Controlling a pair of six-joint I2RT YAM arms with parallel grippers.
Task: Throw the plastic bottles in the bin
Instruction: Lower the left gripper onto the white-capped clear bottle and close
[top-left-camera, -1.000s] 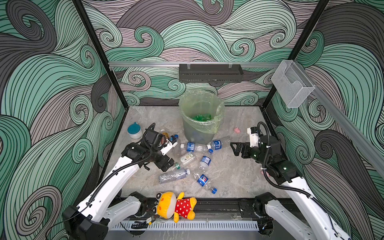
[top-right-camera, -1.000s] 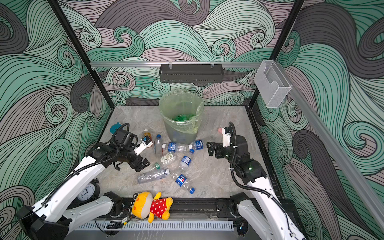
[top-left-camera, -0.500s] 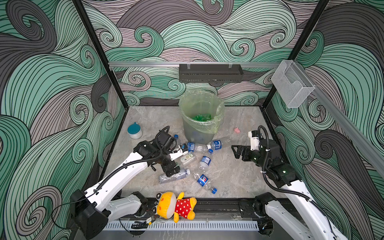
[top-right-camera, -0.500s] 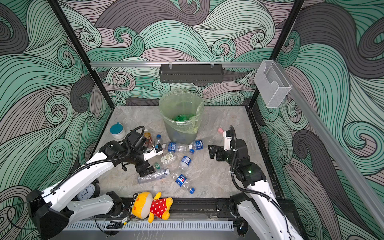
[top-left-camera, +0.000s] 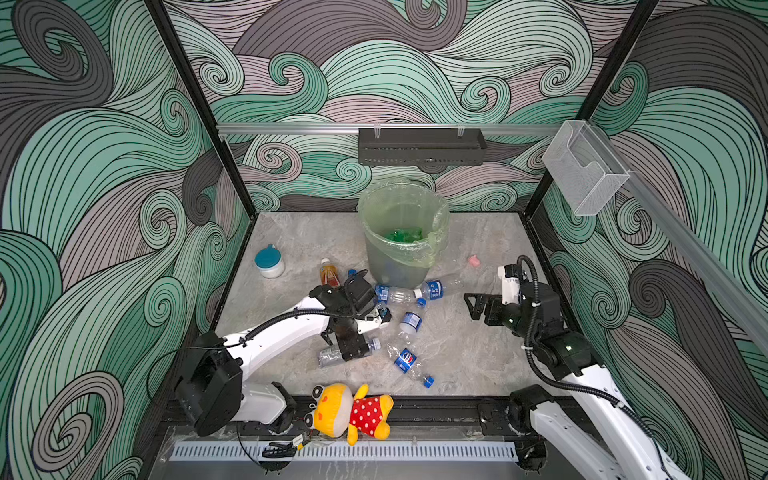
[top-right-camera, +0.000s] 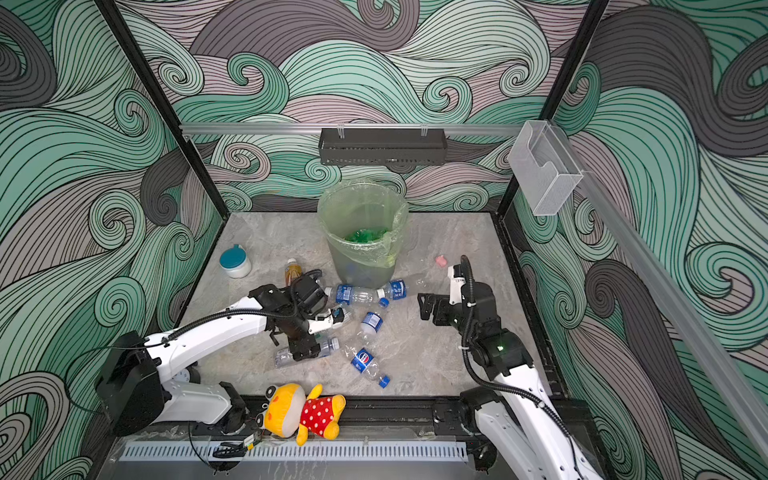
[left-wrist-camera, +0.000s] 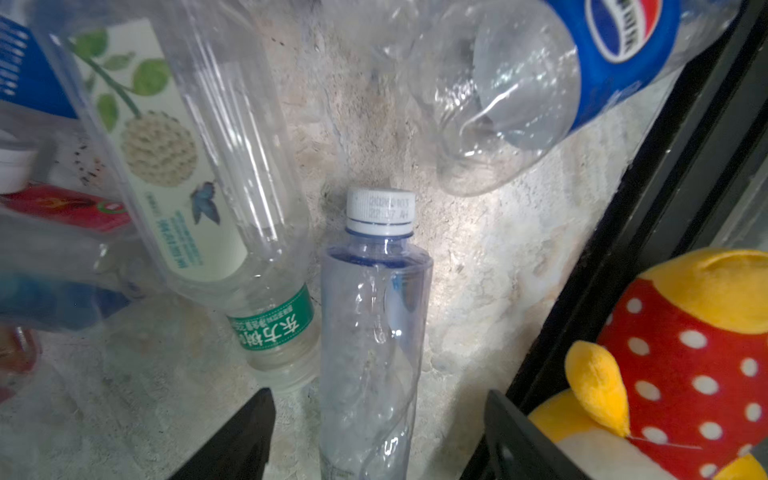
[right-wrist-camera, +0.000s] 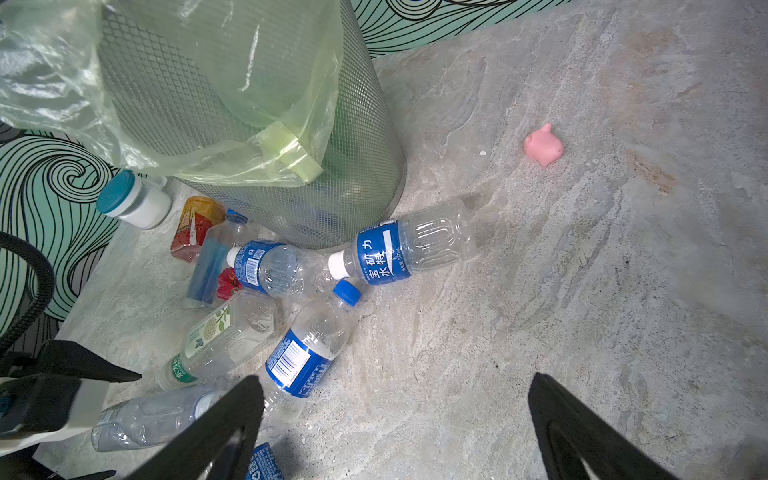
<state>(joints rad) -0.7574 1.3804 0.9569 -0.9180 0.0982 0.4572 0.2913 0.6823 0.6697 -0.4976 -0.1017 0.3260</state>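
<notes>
Several plastic bottles lie on the stone floor in front of the bin (top-left-camera: 395, 266), a grey mesh bucket with a pale green bag and green bottles inside. My left gripper (top-left-camera: 351, 349) is lowered over a clear bottle with a white cap (left-wrist-camera: 374, 332). Its jaws stand open on either side of the bottle, with a gap on both sides. A bottle with a white and green label (left-wrist-camera: 178, 166) and a Pepsi bottle (left-wrist-camera: 582, 83) lie close by. My right gripper (top-left-camera: 471, 303) hovers open and empty right of the pile, and a blue-labelled bottle (right-wrist-camera: 303, 361) lies beside one fingertip.
A teal-lidded white cup (top-left-camera: 269, 262) stands at the left. An orange-red bottle (top-left-camera: 328, 272) stands near it. A yellow plush toy (top-left-camera: 353, 413) lies on the black front rail. A small pink object (top-left-camera: 473, 261) lies right of the bin. A silvery-white mesh wall box (top-left-camera: 582, 170) hangs on the right wall.
My left arm swung from the back left towards the front middle and came down over the clear bottle, its jaws narrowing. My right gripper drifted slightly nearer, still open.
</notes>
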